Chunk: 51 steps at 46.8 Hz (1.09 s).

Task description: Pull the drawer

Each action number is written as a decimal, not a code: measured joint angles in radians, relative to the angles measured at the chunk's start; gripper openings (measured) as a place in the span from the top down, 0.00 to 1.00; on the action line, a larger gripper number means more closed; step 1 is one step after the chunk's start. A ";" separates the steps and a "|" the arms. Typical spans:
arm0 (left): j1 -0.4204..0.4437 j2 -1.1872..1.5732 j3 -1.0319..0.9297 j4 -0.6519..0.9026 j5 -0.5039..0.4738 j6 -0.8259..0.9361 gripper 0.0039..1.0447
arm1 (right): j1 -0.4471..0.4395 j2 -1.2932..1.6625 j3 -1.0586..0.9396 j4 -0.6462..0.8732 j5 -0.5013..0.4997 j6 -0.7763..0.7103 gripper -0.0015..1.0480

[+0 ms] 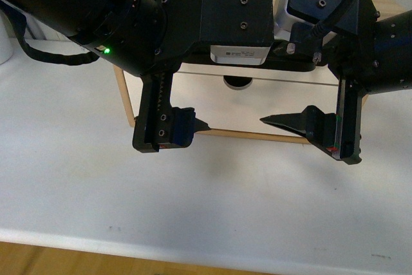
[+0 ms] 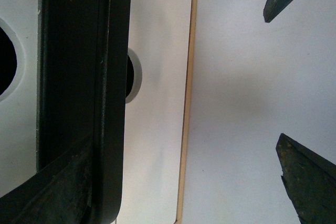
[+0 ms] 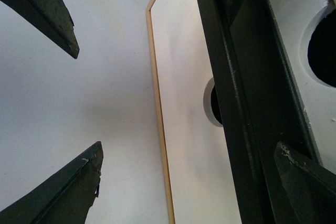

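**A:** Where does the pull stand?

**B:** At the handle, I'd say. The left fingers (image 2: pixel 304 182) are spread wide with the black bar's lip, the white drawer front and some worktop (image 1: pixel 206 191) between them, and the right fingers (image 3: pixel 42 9) are just as far apart. Each pair has one finger hooked behind the lip of the bar.

**A:** And the drawer?

**B:** The drawer (image 1: pixel 257 104) sits toward the far edge of the worktop, about midway along it. Its white front faces the robot and is framed in light wood. The semicircular notch (image 1: pixel 237 82) shows in its top edge, just under the black bar. Both arms crowd in above it and hide much of the bar from the front. I can't tell how far out the drawer already is.

**A:** What does the next move call for?

**B:** Both pairs of fingers have to stay open, hooked behind the bar's lip, and pull it nearer. Both wrist views show the bar's lip between the open fingers, with one finger over the bar. With the bar hooked, the pull should run straight toward the near edge, so the drawer doesn't skew on its sides. The arms are close together, so they could foul each other.

**A:** And the surface and the room?

**B:** The worktop is plain matt white with a few faint specks by the near edge. A wood-coloured strip (image 1: pixel 64 259) shows below that edge. A green light (image 1: pixel 106 49) glows on the left arm. Little of the room shows.
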 joint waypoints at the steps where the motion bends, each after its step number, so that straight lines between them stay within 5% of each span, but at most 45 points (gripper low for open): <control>1: 0.000 0.000 0.002 -0.005 -0.001 0.001 0.05 | 0.000 0.000 0.002 -0.006 0.003 -0.001 0.09; 51: -0.025 -0.089 -0.035 -0.193 -0.005 0.015 0.05 | 0.003 -0.086 0.007 -0.385 -0.017 -0.210 0.09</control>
